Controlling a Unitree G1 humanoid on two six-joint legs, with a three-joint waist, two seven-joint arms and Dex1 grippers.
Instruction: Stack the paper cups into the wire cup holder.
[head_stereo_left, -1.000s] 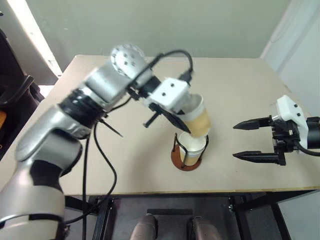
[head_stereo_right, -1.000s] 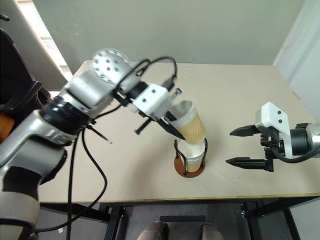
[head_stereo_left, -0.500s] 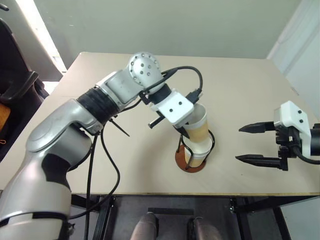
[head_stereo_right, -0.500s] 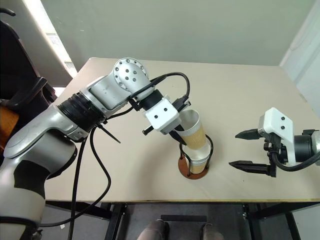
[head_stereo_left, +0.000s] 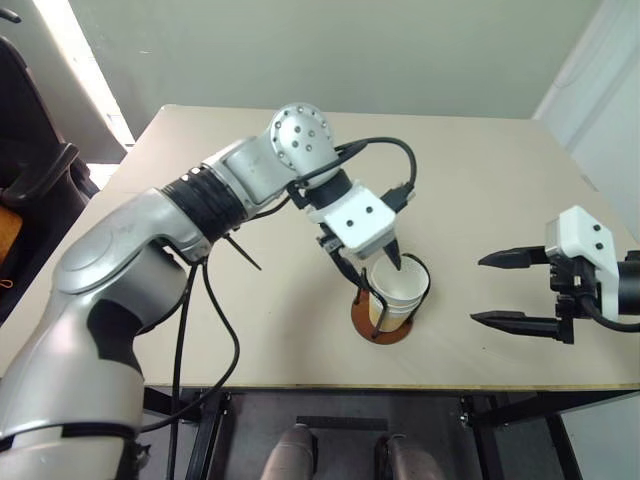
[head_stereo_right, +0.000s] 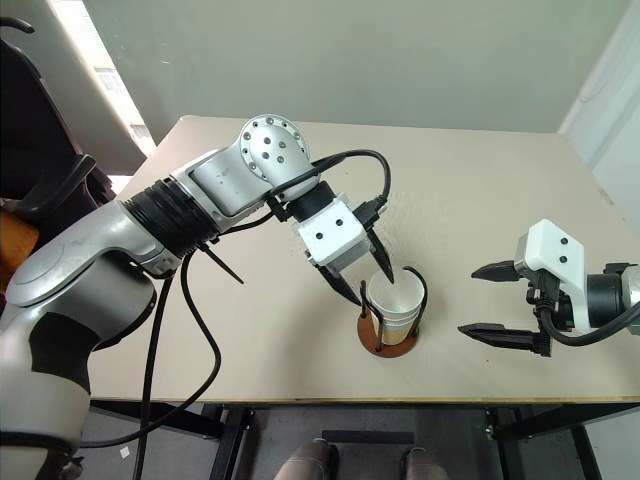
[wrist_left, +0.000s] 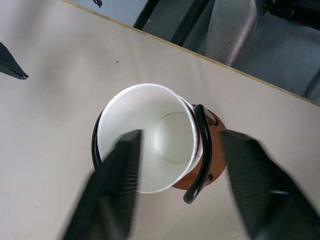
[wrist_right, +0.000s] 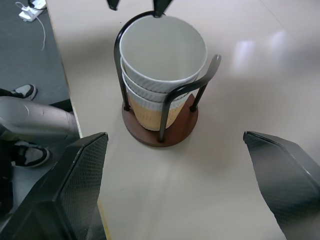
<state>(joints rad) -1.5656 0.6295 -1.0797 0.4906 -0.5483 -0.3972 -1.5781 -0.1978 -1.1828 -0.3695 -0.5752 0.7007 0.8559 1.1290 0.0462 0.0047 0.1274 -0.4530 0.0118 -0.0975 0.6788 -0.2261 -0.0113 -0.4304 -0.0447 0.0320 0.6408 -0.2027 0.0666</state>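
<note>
Three paper cups (wrist_right: 162, 50) sit nested and upright inside the wire cup holder (wrist_right: 167, 97), whose reddish-brown base (head_stereo_left: 383, 327) rests near the table's front edge. My left gripper (head_stereo_right: 365, 278) hovers just over the top cup (head_stereo_left: 402, 285), open, one finger to the cup's left and the other at its back rim; nothing is between them. In the left wrist view the cup's white inside (wrist_left: 150, 135) lies between the spread fingers (wrist_left: 117, 190). My right gripper (head_stereo_left: 482, 290) stands open to the right of the holder, apart from it.
The tan table (head_stereo_left: 500, 180) spreads behind and to both sides of the holder, and its front edge (head_stereo_left: 450, 388) runs close below the base. A dark chair (head_stereo_left: 30, 185) stands off the table's left side.
The left gripper brought the tilted cup down into the holder onto the stack and opened; the cup now sits upright. The right gripper kept still.
</note>
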